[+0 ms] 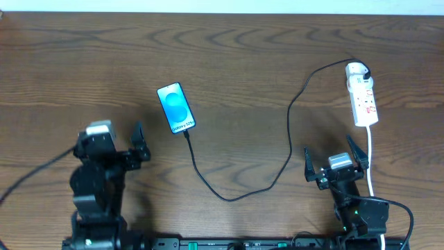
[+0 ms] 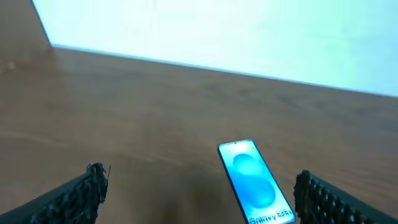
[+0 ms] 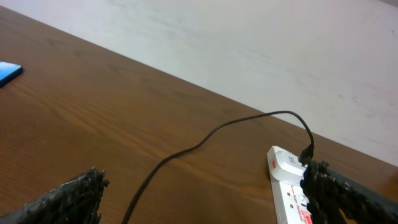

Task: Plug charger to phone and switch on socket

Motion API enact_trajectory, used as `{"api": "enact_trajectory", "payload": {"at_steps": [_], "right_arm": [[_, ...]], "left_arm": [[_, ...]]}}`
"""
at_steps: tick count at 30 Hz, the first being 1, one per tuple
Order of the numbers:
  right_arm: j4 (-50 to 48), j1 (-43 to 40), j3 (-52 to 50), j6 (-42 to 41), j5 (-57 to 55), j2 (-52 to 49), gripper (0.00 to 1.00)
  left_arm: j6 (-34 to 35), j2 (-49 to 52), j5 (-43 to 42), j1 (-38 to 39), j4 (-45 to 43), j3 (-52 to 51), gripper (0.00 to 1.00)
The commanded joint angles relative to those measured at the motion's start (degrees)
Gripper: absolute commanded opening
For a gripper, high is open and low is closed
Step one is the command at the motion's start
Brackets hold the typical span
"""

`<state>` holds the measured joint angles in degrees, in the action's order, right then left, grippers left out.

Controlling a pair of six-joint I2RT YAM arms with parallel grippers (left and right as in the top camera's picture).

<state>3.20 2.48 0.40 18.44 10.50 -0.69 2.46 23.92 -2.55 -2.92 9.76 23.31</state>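
The phone (image 1: 176, 107) lies flat left of centre, its blue screen lit. The black charger (image 1: 229, 197) runs from the phone's near end in a loop across the table to the far end of the socket (image 1: 363, 97), a white strip at the right. Its plug sits in the phone. My left gripper (image 1: 141, 142) is open, to the near left of the phone. In the left wrist view the phone (image 2: 255, 183) lies just inside the right finger (image 2: 314, 190). My right gripper (image 1: 333, 154) is open, nearer than the socket (image 3: 287, 186), with the charger (image 3: 205, 140) ahead of it.
The socket's white cord (image 1: 372, 163) runs toward the near edge beside my right arm. The brown wooden table (image 1: 83, 62) ends at a pale wall at the back. A corner of the phone (image 3: 9, 71) shows at the far left of the right wrist view.
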Motion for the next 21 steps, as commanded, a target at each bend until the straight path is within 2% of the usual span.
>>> {"api": "enact_trajectory", "payload": {"at_steps": [1, 5, 10, 15, 21], "right_arm": [[0.2, -0.2, -0.1, -0.8, 0.2, 0.3, 0.99], [0.2, -0.2, -0.1, -0.8, 0.2, 0.3, 0.99], [0.3, -0.2, -0.1, -0.8, 0.2, 0.3, 0.99], [0.2, -0.2, -0.1, -0.8, 0.2, 0.3, 0.99], [0.2, -0.2, -0.1, -0.8, 0.2, 0.3, 0.99]], "left_arm": [[-4.3, -6.3, 2.2, 1.8, -1.8, -7.0, 0.98], [-7.6, -12.3, 2.9, 3.3, -5.0, -13.7, 0.98], [-7.6, -17.6, 6.1, 4.0, -8.2, -18.8, 0.98], [-7.6, -23.4, 7.8, 4.0, -8.3, -22.3, 0.98], [-7.6, -23.8, 7.7, 4.0, -6.0, -23.1, 0.98]]}}
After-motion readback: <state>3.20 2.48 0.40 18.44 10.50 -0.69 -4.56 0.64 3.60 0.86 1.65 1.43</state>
